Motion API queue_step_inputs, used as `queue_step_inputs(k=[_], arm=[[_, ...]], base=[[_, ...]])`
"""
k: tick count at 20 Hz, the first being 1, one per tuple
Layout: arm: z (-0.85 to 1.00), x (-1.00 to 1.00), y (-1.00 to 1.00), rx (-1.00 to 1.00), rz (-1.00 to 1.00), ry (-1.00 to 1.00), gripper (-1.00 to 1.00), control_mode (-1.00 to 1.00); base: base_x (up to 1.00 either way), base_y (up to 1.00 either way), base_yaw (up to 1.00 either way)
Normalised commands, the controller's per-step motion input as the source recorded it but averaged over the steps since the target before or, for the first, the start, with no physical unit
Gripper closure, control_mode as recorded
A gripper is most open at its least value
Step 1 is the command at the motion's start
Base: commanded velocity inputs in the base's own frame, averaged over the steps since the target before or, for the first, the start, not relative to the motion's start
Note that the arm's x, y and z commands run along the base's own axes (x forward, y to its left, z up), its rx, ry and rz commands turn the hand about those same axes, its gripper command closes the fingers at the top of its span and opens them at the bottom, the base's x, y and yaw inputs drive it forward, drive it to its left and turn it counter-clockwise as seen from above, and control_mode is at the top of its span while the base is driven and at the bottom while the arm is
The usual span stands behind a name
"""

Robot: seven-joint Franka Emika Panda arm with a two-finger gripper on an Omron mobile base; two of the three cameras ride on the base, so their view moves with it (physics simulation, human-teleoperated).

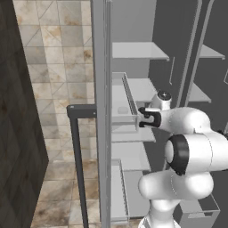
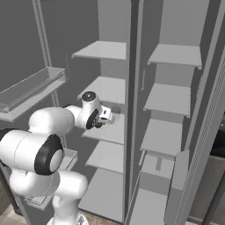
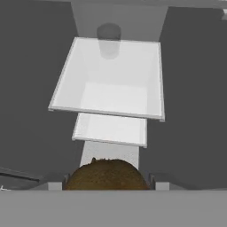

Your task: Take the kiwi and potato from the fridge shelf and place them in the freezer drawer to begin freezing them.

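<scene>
While the pincer (image 3: pixel 106 186) pinches a fuzzy brown kiwi (image 3: pixel 106 175), freezer drawer (image 3: pixel 153 75) below (pale, bare inside), fridge shelf (image 3: pixel 111 128) nearer

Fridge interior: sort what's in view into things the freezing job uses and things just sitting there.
Job:
- kiwi, brown and fuzzy, held in the gripper
- fridge shelf beneath the gripper
- freezer drawer, open below in the right compartment

Just there:
- clear door bin
- other shelves
- dark handle bar
</scene>
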Motion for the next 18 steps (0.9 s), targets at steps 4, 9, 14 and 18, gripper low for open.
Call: queue_step_inputs(k=[4,9,14,18], arm=[[-0.31,-0.5,0.3,0.0,0.0,0.11,1.0,-1.0],[-0.16,-0.7,0.08,0.04,-0.02,0.01,1.0,1.0],[0.0,0.0,0.0,0.0,0.0,0.0,1.0,1.0],[0.0,0.0,0.0,0.0,0.0,0.0,1.0,1.0]], base=[[0.0,0.0,0.0],[-0.2,0.02,-0.03],[-0.99,0.07,-0.27],[-0.56,0.0,-0.41]])
